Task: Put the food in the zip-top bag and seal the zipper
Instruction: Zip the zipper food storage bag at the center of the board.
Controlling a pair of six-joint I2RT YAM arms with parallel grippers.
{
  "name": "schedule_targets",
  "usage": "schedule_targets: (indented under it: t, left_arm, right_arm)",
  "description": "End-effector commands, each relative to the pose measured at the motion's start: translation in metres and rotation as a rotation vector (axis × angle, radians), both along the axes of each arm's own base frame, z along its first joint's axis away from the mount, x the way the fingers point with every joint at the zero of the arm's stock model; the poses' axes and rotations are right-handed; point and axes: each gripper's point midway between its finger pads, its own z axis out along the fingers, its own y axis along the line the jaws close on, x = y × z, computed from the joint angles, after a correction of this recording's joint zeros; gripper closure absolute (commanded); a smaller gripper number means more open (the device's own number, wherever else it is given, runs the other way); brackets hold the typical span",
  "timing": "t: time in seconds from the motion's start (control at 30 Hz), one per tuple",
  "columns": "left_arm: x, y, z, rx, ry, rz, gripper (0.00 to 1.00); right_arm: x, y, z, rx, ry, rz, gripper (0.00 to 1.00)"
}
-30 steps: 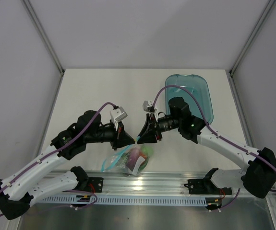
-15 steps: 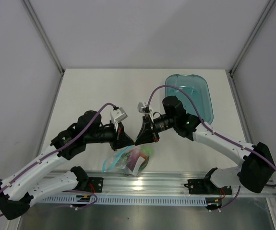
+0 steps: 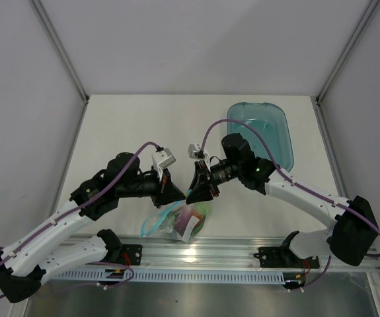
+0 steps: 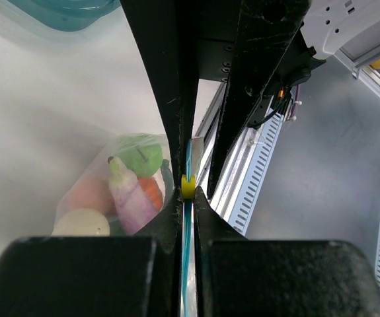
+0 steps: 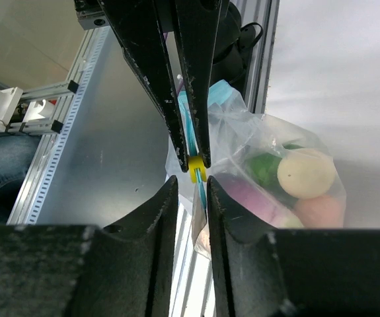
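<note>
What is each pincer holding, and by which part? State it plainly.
The left pincer pinches the bag by its blue zipper strip, at the yellow slider; the right pincer is slightly open around the strip, not yet holding it.

Clear bag (image 4: pixel 77 191) with teal zipper (image 4: pixel 188 228); food (image 4: pixel 131 201) purple, green, orange.

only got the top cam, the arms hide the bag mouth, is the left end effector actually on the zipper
observer: yes. in the left wrist view the left end effector is shut on the teal zipper.
operator: ok, is the food in the bag
observer: the wrist views show the eggplant, a green piece, an orange piece and a white round piece inside the bag.
</note>
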Motion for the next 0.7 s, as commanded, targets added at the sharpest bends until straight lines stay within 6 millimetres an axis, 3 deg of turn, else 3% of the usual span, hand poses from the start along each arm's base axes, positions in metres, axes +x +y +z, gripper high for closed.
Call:
schedule_targets:
  t: [0.0,0.07,0.2,0.4,0.57,0.67]
  left_arm:
    - [0.000,-0.002,0.011,-0.039,-0.017,-0.009,0.99]
    - [-0.001,-0.002,0.011,-0.039,-0.017,-0.011,0.99]
    - [0.000,-0.003,0.012,-0.040,-0.018,-0.011,0.99]
    - [-0.001,-0.003,0.013,-0.043,-0.020,-0.012,1.00]
    - [0.000,-0.002,0.012,-0.039,-0.018,-0.004,0.99]
    - [0.001,-0.001,0.010,-0.036,-0.015,0.004,1.00]
  right_arm:
    - [0.001,0.003,0.016,0.037,-0.046,0.015,0.75]
    - [0.003,0.004,0.017,0.041,-0.051,0.006,0.79]
    - [0.006,0.007,0.017,0.035,-0.051,-0.013,0.99]
    - [0.013,0.010,0.018,0.028,-0.055,-0.066,1.00]
    - [0.040,0.013,0.013,0.012,-0.053,-0.240,1.00]
    - [0.050,0.010,0.026,0.076,-0.030,-0.306,1.00]
